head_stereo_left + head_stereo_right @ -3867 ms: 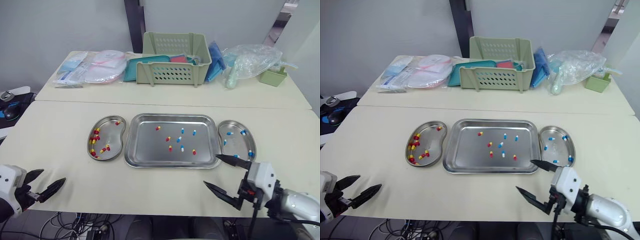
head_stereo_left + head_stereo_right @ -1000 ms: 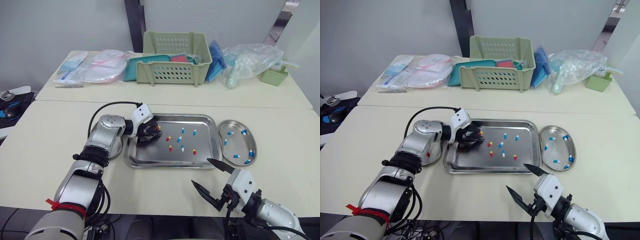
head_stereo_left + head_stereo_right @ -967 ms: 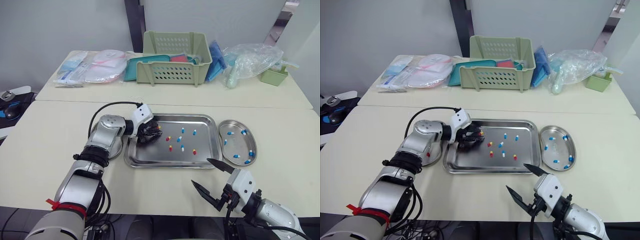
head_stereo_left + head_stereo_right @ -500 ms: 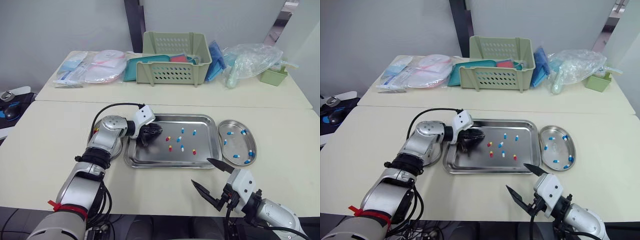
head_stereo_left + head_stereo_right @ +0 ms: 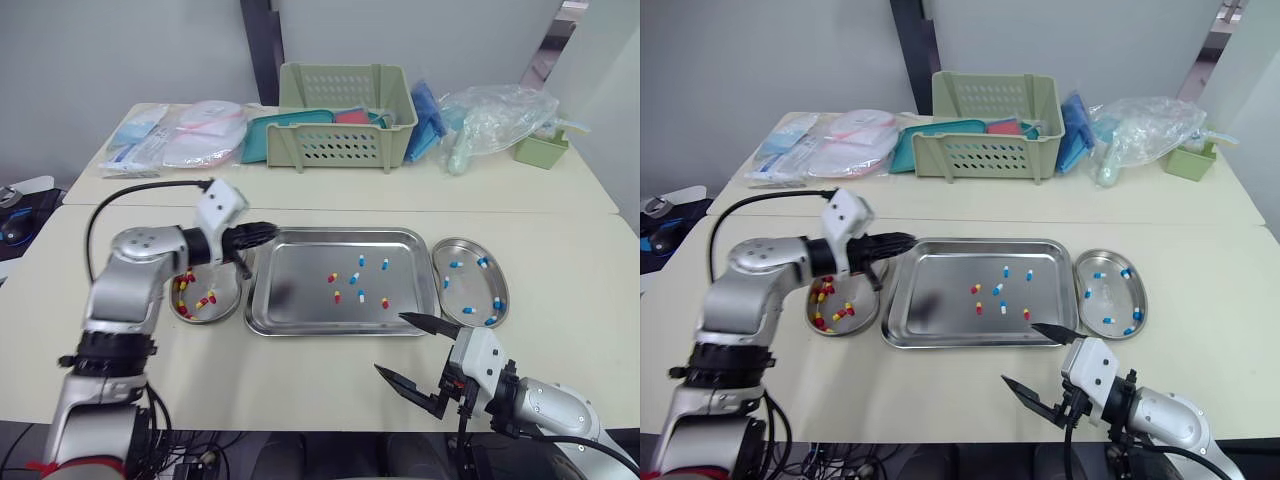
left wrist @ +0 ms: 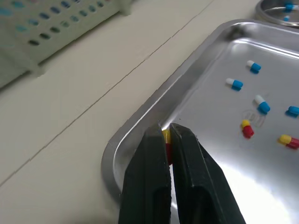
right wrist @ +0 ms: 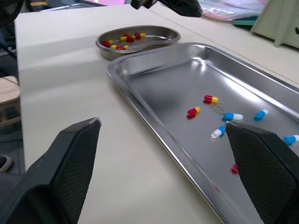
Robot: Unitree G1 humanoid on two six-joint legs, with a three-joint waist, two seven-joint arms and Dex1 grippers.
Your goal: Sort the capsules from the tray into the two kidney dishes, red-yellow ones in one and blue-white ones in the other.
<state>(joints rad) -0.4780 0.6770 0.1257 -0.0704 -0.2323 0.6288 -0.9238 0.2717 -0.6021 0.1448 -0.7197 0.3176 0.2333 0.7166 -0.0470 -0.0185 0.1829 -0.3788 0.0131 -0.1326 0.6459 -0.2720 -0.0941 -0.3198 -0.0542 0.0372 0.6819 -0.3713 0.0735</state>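
At table [image 5: 120, 330] centre: tray [image 5: 300, 300], long side facing the robot.
Left dish [image 5: 236, 296]: at 9 o'clock of the tray, just beside its rim; holds a cluster of red-yellow capsules [image 5: 205, 300].
Right dish [image 5: 470, 285]: at 3 o'clock of the tray, just beside it; holds blue-white capsules [image 5: 455, 265], spread out.
Loose capsules [image 5: 353, 279]: seven in the tray, right of its middle, toward 2 o'clock; three red-yellow, four blue-white, mixed.
Left gripper [image 5: 268, 232]: over the tray's 10 o'clock corner, fingers pointing toward 3 o'clock; fingers pressed together on a pinched capsule.
Pinched capsule [image 6: 166, 140]: red-yellow, caught between the two fingertips, yellow end toward the tips; off the tray floor.
Right gripper [image 5: 388, 342]: at 5 o'clock of the tray, over the near table edge; fingers spread wide, nothing between them, far fingertip close to the tray's near rim.
Basket [image 5: 345, 115]: at 12 o'clock, well beyond the tray, with bags and packets on either side.
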